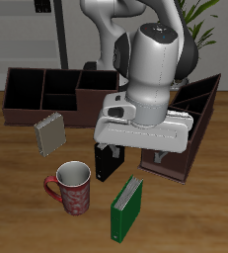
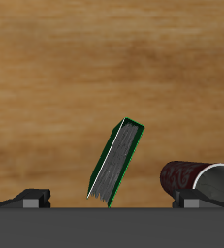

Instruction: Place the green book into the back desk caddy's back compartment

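The green book (image 1: 127,208) stands upright near the table's front edge, beside the mug; its white page edges face up. In the wrist view the green book (image 2: 115,163) lies below and between my fingertips (image 2: 31,199), clear of both. My gripper (image 1: 143,138) hovers above the table, farther back than the book, open and holding nothing. Its fingertips show just under the hand in the exterior view. The back desk caddy (image 1: 46,87) is a long dark brown box at the table's back. Its back compartment (image 1: 60,79) is the small farther cell in the middle.
A red patterned mug (image 1: 72,188) (image 2: 193,176) stands close to the green book. A black book (image 1: 108,161) stands just under the hand. A grey striped book (image 1: 49,133) stands in front of the back caddy. Another brown caddy (image 1: 190,128) sits behind the arm's hand.
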Available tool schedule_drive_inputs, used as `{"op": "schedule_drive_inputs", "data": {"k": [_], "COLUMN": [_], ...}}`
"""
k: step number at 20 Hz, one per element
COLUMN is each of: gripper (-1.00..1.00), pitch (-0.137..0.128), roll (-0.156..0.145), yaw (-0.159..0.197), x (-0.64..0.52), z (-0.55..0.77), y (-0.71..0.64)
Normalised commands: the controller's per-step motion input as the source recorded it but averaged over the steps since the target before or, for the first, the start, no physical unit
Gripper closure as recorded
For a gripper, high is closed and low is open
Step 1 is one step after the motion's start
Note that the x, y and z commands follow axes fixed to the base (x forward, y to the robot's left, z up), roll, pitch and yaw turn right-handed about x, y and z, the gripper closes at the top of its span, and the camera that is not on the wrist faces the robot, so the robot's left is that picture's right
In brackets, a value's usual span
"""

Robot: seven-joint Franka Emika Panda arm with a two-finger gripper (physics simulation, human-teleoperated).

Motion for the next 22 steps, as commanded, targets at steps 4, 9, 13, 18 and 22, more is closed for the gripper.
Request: {"op": "schedule_drive_inputs", "data": {"k": [4,9,13,18,22], "gripper": [-1.0,-1.0,-1.0,-1.0,-1.0], "pitch": [-0.006,0.007,0.029,0.028,0.08], "roll": [-0.016,-0.023,-0.02,-0.004,0.013], "yaw": [-0.041,-0.033,-0.044,0.006,-0.032], "x": [0.08,0.12,0.11,0.06,0.11], "z": [-0.19,-0.32,-0.29,-0.32,-0.55], "y": [-0.01,-0.11,-0.11,-0.04,0.0]}}
